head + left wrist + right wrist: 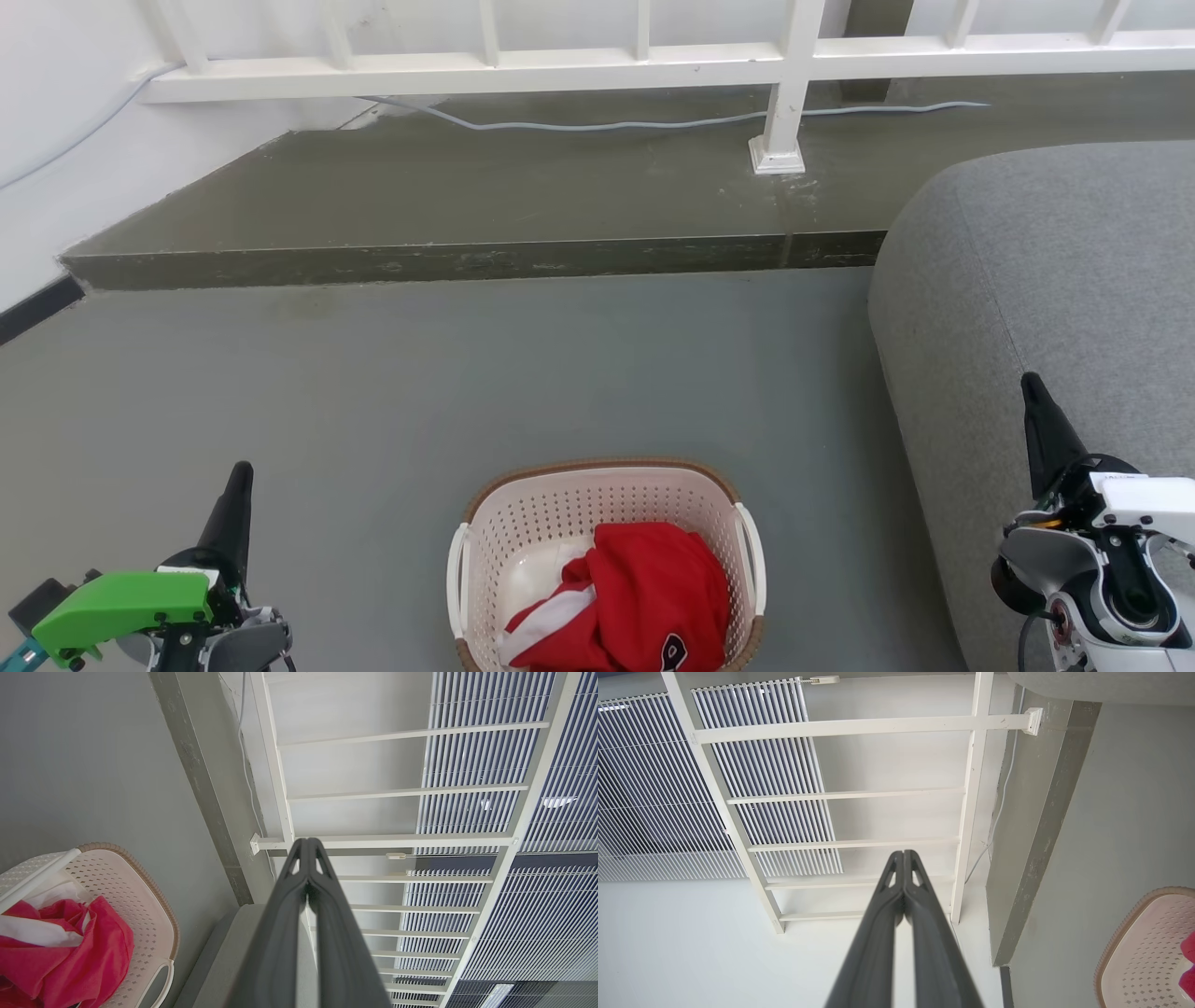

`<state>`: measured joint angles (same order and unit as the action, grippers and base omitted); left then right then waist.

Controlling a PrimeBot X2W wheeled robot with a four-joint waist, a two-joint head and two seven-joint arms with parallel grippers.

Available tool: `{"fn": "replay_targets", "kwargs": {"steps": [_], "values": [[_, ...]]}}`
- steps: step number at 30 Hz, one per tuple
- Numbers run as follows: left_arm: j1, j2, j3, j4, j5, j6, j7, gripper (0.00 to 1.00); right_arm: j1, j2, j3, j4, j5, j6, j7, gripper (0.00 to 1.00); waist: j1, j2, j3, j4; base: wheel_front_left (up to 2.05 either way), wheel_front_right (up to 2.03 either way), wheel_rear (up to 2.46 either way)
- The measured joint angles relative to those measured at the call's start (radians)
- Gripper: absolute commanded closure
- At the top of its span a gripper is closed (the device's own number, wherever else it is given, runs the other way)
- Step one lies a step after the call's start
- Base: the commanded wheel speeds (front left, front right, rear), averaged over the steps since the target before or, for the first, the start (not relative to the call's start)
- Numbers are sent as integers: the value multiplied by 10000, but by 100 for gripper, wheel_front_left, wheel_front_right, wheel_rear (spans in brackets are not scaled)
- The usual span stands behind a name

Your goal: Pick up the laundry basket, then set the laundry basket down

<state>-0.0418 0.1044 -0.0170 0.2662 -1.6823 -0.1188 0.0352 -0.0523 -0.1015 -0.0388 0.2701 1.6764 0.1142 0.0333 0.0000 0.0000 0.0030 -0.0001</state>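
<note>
The laundry basket [560,513], cream-white with perforated walls and a brown rim, stands on the grey floor at the bottom centre of the head view. Red and white clothing [635,597] lies in it. A white loop handle [752,555] shows on each side. My left gripper [241,471] is shut and empty, well to the left of the basket. My right gripper [1030,383] is shut and empty, off to the right, in front of the sofa. The left wrist view has the basket [140,905] at lower left beside the shut left gripper [307,842]. In the right wrist view, the basket's rim [1125,926] sits lower right of the right gripper [903,854].
A grey sofa [1055,308] fills the right side, close to the basket. Beyond the open grey floor [467,373] a raised concrete step [467,257] runs across, carrying a white railing [784,93] and a loose cable [653,121]. A white wall [56,140] closes the left.
</note>
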Motion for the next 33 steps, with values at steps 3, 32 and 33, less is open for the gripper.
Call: {"fn": "replay_targets", "kwargs": {"steps": [3, 32, 33], "values": [[0, -6, 2, 13, 0, 0, 4, 100, -1, 2, -2, 6, 0, 0, 2, 100, 0, 0, 0, 0, 0, 0, 0], [-8, -15, 54, 98, 0, -12, 6, 100, -10, 36, -52, 63, 0, 2, 42, 100, 0, 0, -3, 0, 0, 0, 0], [-8, -15, 54, 100, 0, -12, 6, 100, -10, 36, -54, 65, 0, 2, 42, 100, 0, 0, -3, 0, 0, 0, 0]]}}
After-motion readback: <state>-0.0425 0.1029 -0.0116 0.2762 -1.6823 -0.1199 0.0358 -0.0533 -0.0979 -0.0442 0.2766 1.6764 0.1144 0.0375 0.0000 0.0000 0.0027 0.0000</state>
